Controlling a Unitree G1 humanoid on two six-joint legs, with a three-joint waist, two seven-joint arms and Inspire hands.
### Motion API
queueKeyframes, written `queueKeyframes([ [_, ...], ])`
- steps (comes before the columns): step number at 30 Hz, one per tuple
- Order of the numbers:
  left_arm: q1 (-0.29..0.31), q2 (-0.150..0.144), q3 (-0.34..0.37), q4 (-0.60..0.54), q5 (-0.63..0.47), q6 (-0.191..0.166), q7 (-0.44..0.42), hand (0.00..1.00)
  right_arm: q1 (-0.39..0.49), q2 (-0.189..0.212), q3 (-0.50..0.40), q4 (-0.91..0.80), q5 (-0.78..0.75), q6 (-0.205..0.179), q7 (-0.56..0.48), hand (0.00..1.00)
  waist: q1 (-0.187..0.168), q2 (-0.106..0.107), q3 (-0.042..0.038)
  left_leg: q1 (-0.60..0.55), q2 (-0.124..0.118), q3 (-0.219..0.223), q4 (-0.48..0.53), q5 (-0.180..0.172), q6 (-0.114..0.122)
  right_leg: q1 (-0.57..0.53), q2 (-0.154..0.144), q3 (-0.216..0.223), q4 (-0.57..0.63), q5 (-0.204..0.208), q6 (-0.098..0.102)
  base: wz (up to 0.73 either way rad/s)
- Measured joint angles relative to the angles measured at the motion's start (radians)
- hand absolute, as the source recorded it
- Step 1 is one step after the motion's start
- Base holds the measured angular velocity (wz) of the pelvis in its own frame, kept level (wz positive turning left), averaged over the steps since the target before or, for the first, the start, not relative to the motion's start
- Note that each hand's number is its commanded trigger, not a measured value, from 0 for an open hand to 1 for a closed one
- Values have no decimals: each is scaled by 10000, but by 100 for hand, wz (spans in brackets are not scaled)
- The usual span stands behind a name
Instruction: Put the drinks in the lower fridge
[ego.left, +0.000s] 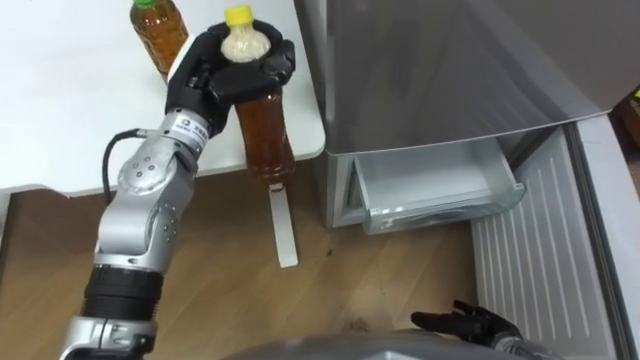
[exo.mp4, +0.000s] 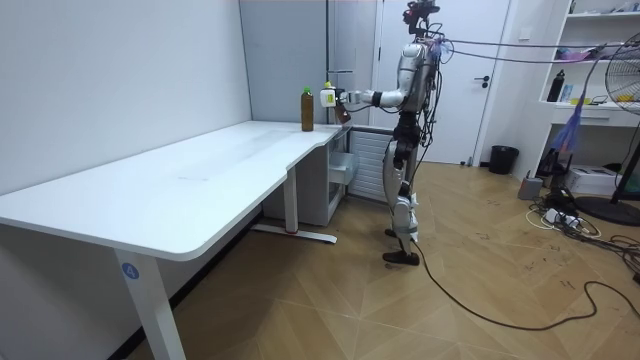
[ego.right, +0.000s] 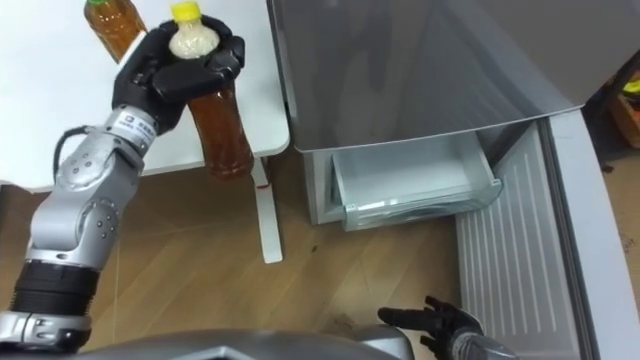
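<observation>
**Q:** Where is the task's drink?

**A:** The yellow-capped tea bottle (ego.left: 264, 130) is in the left hand (ego.left: 215, 78). The fingers and thumb are curled round its neck and shoulder. It is held at the edge of the white table (ego.left: 60, 120) nearest the grey fridge (ego.left: 450, 70). A second tea bottle (ego.left: 158, 35) stands upright on the table, just beside the hand.

**Q:** And the fridge?

**A:** Its lower drawer (ego.left: 430, 178) is pulled out, and no drink shows in it. The ribbed lower door (ego.left: 540, 255) is swung open to the robot's right.

**Q:** The other hand?

**A:** The right hand (ego.left: 475, 322) hangs low over the wooden floor (ego.left: 230, 290), with its fingers loosely spread and holding nothing.

**Q:** Stance?

**A:** In the room view the robot stands upright in front of the fridge at the table's far end, with its left arm stretched towards the table.
</observation>
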Motion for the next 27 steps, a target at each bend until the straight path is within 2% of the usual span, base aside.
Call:
queueKeyframes([
  [5, 23, -9, -144, -491, 9, -1, -28, 100, -181, -47, 696, -207, -554, 0, -92, 0, 175, 47, -5, -105, 1, -230, 101, 0, -1, 25, -11, -207, 5, 6, -9, 12],
  [8, 24, -25, -291, -627, 0, -1, -134, 100, -253, -43, 1076, -577, -1408, -4, -45, 0, 316, 116, -5, -171, -1, -374, 176, 0, -1, 46, -17, -344, 7, 14, -22, 13],
  [14, 26, -97, -307, -684, 80, -13, -134, 100, -334, 10, 1596, -1451, -2902, 10, 286, 0, 638, 388, -60, -152, -18, -433, 167, 11, -15, 93, -39, -415, 39, 16, -25, 3],
  [20, 157, -210, -452, -1061, 4, -81, -85, 100, -325, 152, 2001, -2848, -3881, 47, 810, 0, 836, 316, -21, -175, -48, -508, 220, 19, -17, 186, -70, -508, 24, 8, -16, 5],
  [22, 318, -209, -605, -1185, 3, -181, -183, 100, -319, 167, 2270, -3598, -4153, 47, 937, 0, 895, 224, -1, -240, -76, -550, 260, 19, -15, 169, -98, -561, 19, -18, 0, 7],
  [26, 847, -200, -813, -1269, 2, -235, -265, 100, -256, 186, 2781, -4541, -4391, 4, 1267, 0, 911, 65, -20, -317, -94, -710, 324, 21, -13, 157, -114, -728, 7, -20, 1, 12],
  [27, 986, -200, -900, -1270, 6, -235, -300, 100, -93, 163, 2861, -5004, -4554, 15, 1383, 0, 1012, 59, -19, -344, -96, -737, 324, 21, -13, 131, -118, -766, 15, -20, 1, 7],
])
